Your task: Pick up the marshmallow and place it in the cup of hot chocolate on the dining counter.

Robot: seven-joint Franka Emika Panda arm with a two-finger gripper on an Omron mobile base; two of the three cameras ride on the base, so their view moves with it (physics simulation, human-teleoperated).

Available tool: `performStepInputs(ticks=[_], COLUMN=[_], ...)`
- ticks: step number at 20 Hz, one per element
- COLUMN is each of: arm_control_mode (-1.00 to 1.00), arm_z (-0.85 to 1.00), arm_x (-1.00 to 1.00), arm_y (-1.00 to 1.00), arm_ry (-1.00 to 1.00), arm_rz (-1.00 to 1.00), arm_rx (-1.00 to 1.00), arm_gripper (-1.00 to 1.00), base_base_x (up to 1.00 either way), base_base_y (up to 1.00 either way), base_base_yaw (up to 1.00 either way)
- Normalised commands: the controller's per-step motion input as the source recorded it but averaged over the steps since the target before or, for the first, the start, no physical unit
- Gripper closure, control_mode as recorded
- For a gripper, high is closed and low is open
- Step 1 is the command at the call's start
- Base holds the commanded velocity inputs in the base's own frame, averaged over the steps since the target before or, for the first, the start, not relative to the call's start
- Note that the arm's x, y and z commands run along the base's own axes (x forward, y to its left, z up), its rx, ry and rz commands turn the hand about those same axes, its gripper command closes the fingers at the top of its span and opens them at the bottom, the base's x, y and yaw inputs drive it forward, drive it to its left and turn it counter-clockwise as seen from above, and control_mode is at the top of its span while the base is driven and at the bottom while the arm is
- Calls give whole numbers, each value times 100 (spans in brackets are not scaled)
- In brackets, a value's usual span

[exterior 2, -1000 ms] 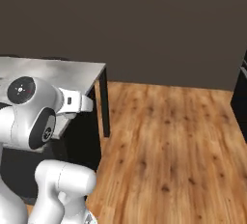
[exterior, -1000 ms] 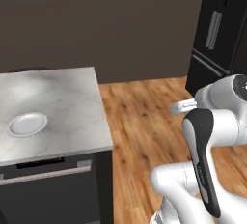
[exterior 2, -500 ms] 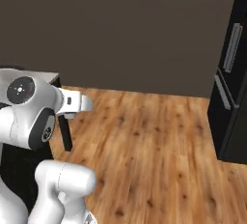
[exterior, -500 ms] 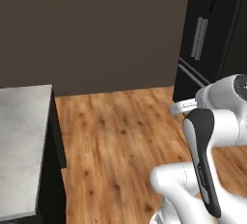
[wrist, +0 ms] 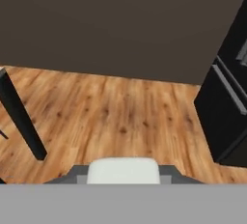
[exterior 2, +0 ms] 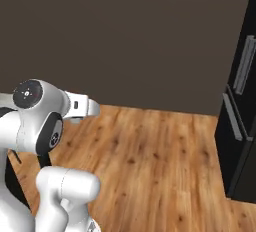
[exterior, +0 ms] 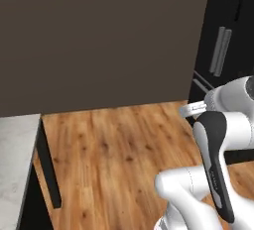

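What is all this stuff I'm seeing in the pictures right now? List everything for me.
marble counter: one, grey-white top on a dark base, only its corner at the lower left of the left base view.
wooden floor: one, warm brown planks, across the middle of every view.
wall: one, plain dark brown, behind the floor.
tall black appliance: one, black with grey bar handles, at the right edge.
robot arm: one, white with dark joints, lower right of the left base view and lower left of the right base view.
gripper: fingers apart, around the white marshmallow.
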Motion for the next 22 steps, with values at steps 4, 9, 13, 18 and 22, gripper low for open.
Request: performStepInputs(ticks=[4,9,13,18,22], arm_control_mode=[100,100,100,100,100], arm_z=[0,0,0,0,0], arm_x=[0,0,0,0,0], arm_y=[0,0,0,0,0], arm_ry=[0,0,0,0,0], arm_rz=[0,0,0,0,0], arm_rx=[0,0,0,0,0], arm_gripper=[100,100,100,100,100], base_base_x=[100,100,100,100,100], base_base_y=[82,-28,-53,-5,-3], base_base_yaw=[0,5,15,17,28])
